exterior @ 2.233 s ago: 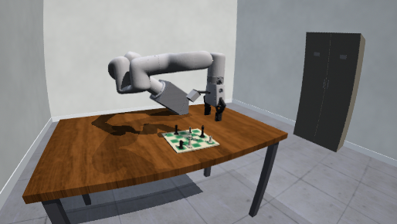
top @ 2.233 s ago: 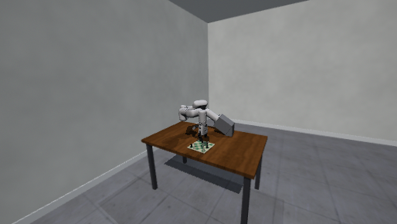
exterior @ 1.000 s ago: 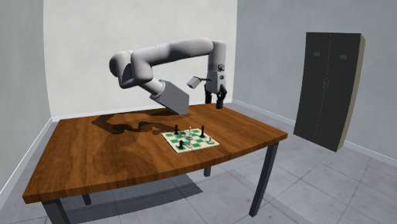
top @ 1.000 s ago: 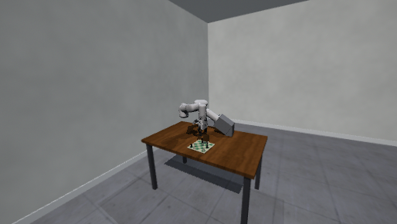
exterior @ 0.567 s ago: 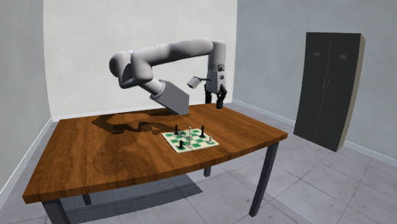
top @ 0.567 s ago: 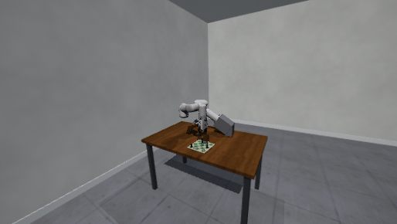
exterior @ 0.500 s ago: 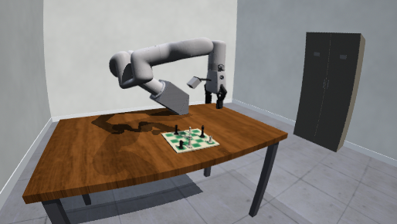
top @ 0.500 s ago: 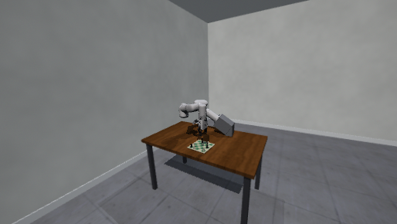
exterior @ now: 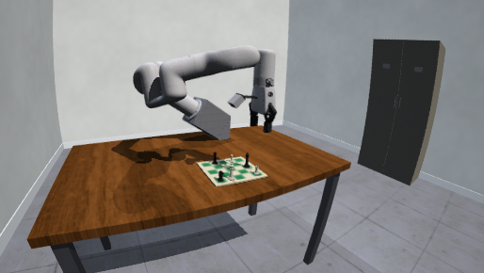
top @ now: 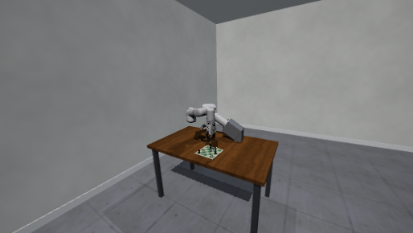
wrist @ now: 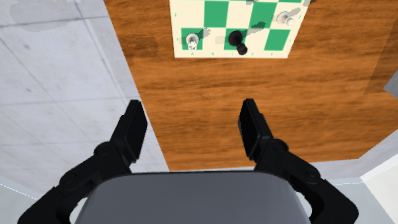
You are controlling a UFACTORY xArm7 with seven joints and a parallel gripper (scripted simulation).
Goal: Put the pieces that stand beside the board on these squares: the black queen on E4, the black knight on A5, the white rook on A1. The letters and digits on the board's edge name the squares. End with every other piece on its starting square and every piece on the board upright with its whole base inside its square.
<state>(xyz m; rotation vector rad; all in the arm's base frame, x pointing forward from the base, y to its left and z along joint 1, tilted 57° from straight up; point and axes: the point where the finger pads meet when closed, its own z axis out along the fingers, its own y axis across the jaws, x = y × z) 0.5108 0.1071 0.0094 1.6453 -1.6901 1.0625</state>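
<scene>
Chess pieces: final check before finishing

The black queen (exterior: 215, 158) is apparently occupying E4, the black knight (top: 198, 151) (exterior: 220, 176) A5, the white rook (top: 211, 156) (exterior: 256, 169) (wrist: 192, 39) A1. With the gripper (top: 210, 137) (exterior: 261, 127) (wrist: 192, 111) hanging released, keeping well apart is best; nudging risks tipping them.

A tall dark two-door cabinet (exterior: 400, 108) is standing well apart from the worktop (top: 249, 157) (exterior: 301, 155) (wrist: 300, 100), beyond its right-hand corner in the exterior view. Dark legs (top: 158, 173) (exterior: 322, 221) are supporting the worktop's corners on a grey tiled floor (top: 341, 181) (exterior: 424, 226) (wrist: 45, 75). Pale walls (top: 313, 72) (exterior: 212, 28) are rising beyond its far edge.
</scene>
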